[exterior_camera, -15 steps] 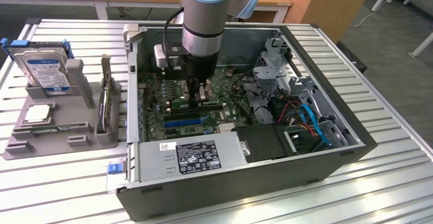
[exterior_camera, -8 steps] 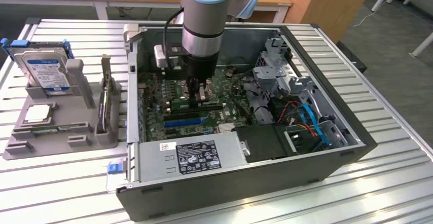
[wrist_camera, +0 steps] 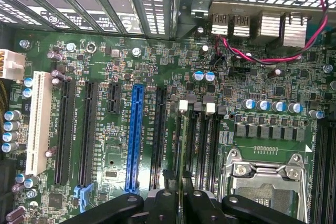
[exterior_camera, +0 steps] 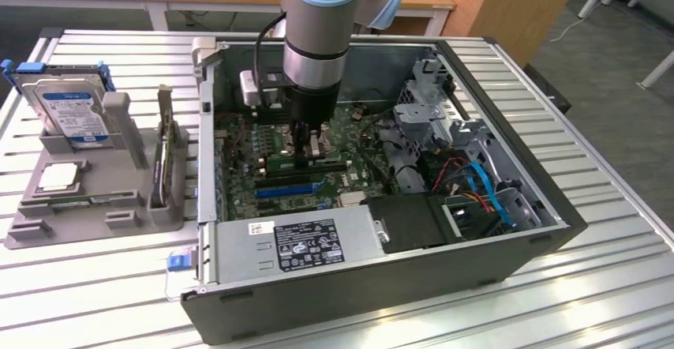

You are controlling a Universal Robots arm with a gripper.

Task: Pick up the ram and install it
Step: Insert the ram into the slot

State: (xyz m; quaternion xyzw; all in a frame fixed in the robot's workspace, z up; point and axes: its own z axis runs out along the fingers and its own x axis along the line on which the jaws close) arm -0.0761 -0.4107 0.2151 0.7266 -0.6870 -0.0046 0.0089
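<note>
Where the grey and blue robot arm (exterior_camera: 314, 41) reaches down into the open dark grey metal computer case (exterior_camera: 368, 286), its black claw (exterior_camera: 311, 153) hangs low over the big green motherboard (wrist_camera: 105, 56). The claw is almost fully closed. Its two black fingers (wrist_camera: 167, 200) pinch the ram (wrist_camera: 181, 145), a long, thin green board stick, between them. The ram stands on its thin edge, lined up with one of the long black slots just beside the square metal socket (wrist_camera: 262, 182). A small white clip (wrist_camera: 183, 105) sits at the far end of that slot. I cannot tell if the ram is pushed all the way down. A long bright blue slot (wrist_camera: 135, 135) lies near it, a little apart. Outside the case, on the exterior view's left, a grey plastic tray (exterior_camera: 63, 223) sits on the silver slatted table (exterior_camera: 589, 207). It holds a silver hard drive with a blue and white label (exterior_camera: 69, 108), standing up.
</note>
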